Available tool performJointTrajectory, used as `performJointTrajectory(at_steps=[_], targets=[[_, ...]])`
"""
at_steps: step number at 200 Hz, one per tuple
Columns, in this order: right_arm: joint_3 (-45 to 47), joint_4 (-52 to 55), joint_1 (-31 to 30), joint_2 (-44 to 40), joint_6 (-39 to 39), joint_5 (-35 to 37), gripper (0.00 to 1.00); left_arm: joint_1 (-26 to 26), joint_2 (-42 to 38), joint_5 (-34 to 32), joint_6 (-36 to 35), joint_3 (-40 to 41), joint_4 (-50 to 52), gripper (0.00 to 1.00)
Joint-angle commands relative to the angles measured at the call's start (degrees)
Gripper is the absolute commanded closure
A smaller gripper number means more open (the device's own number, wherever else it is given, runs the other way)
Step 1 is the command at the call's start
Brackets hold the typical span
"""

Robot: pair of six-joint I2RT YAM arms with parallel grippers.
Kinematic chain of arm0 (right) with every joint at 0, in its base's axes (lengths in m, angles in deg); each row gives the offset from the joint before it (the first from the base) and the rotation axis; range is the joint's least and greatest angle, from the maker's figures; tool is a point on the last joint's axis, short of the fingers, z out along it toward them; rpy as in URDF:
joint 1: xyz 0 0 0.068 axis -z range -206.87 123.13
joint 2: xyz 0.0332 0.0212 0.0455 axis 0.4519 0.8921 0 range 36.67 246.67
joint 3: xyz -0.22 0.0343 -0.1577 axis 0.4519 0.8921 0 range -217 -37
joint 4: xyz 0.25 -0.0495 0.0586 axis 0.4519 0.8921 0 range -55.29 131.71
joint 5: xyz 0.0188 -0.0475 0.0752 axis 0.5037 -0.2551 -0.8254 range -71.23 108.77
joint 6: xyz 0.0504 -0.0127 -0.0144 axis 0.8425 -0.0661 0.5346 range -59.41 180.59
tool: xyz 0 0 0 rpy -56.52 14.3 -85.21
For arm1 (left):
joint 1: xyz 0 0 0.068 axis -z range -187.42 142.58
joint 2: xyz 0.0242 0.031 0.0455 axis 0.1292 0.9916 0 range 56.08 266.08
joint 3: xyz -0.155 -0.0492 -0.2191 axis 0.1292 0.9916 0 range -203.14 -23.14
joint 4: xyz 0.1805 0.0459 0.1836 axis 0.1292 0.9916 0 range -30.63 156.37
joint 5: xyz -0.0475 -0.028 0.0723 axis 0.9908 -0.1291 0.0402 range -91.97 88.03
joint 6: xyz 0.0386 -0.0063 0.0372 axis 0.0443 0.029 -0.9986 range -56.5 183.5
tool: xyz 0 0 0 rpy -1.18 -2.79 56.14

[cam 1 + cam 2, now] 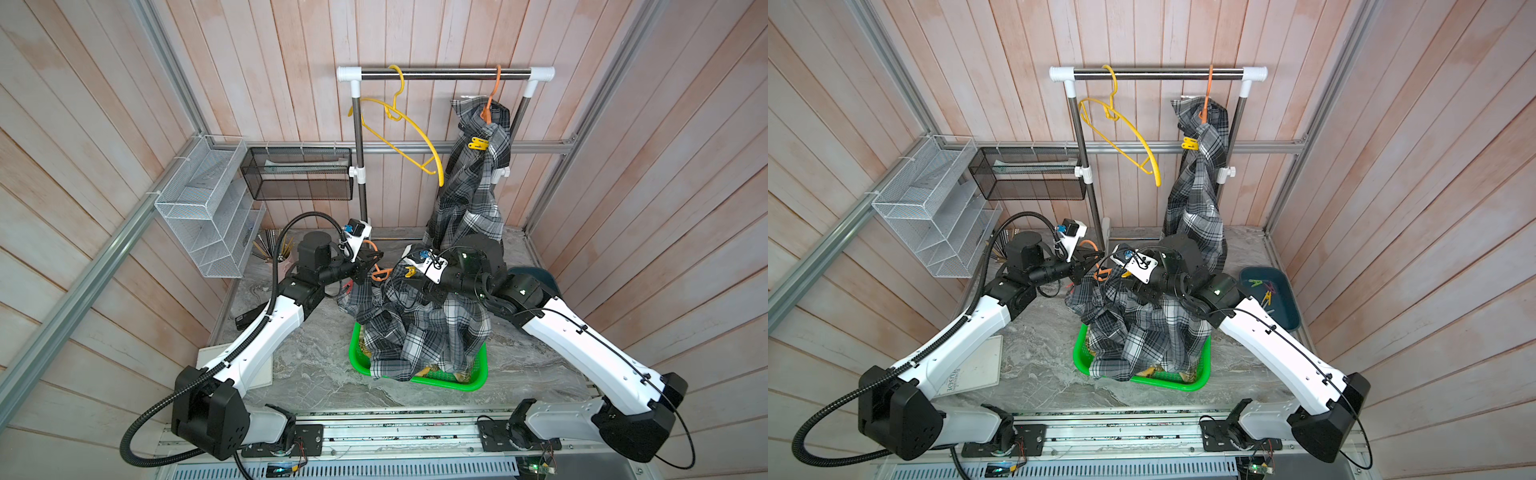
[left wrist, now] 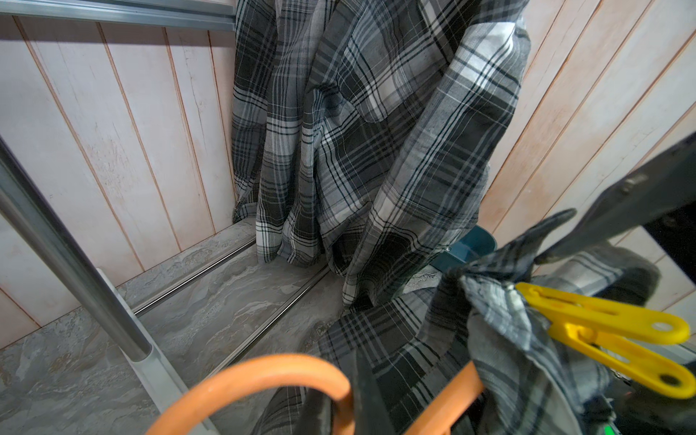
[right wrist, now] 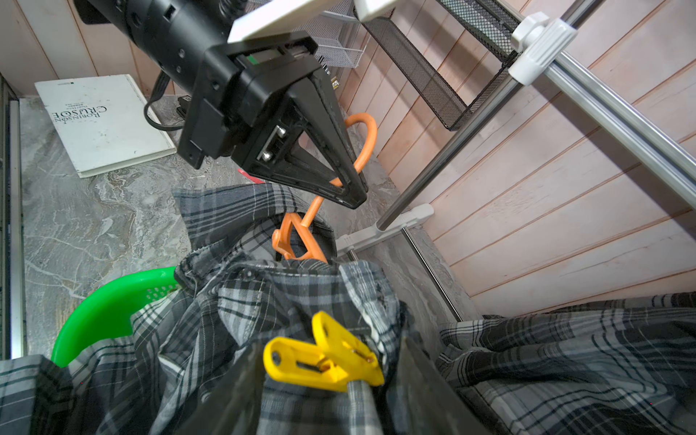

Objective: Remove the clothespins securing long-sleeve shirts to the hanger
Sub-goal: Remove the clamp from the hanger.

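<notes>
A grey plaid long-sleeve shirt (image 1: pixel 415 328) droops from an orange hanger (image 3: pixel 301 233) over the green basket (image 1: pixel 457 380). My left gripper (image 3: pixel 350 196) is shut on the hanger's neck, below the hook (image 2: pixel 263 376). A yellow clothespin (image 3: pixel 324 357) pins the shirt's shoulder. My right gripper (image 3: pixel 331 350) is open, one finger on each side of the clothespin's handles with gaps showing. In both top views the two grippers meet above the basket, by the clothespin (image 1: pixel 409 271). A second grey plaid shirt (image 1: pixel 469 187) hangs on the rack, pinned by another yellow clothespin (image 1: pixel 478 143).
The rack bar (image 1: pixel 444 74) also carries an empty yellow hanger (image 1: pixel 411 133). A teal tray (image 1: pixel 1273 299) with several loose clothespins sits at the right wall. A white book (image 1: pixel 976 370) lies front left. Wire baskets (image 1: pixel 208 208) hang on the left wall.
</notes>
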Motion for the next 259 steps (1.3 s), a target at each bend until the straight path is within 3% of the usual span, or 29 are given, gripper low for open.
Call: performJointTrajectory(at_steps=[1,88,144,153,231,259], targets=[[-2.23,-0.27,-0.42,0.64,-1.23,0.37,0.47,-0.29,0.50,1.08,-0.38,-1.92,-0.09,1.00],[-3.79,1.42,-1.03,2.14,-3.52,-0.29,0.66,-0.69,1.11,1.11,-0.47,-1.79,0.09,1.00],[-4.44,2.07,-1.63,2.69,-4.41,0.95,0.91,-0.93,1.37,1.11,-0.52,-1.52,0.11,1.00],[-4.51,2.18,-1.73,2.80,-4.46,1.21,1.00,-0.88,1.37,1.12,-0.43,-1.48,0.16,1.00],[-9.21,-2.22,-1.98,0.01,1.16,3.30,1.00,-0.88,1.80,0.87,-0.91,-0.79,0.18,1.00],[-9.43,-6.67,-1.76,-3.42,5.22,8.17,1.00,-0.93,1.72,0.77,-1.15,-0.38,0.09,1.00]])
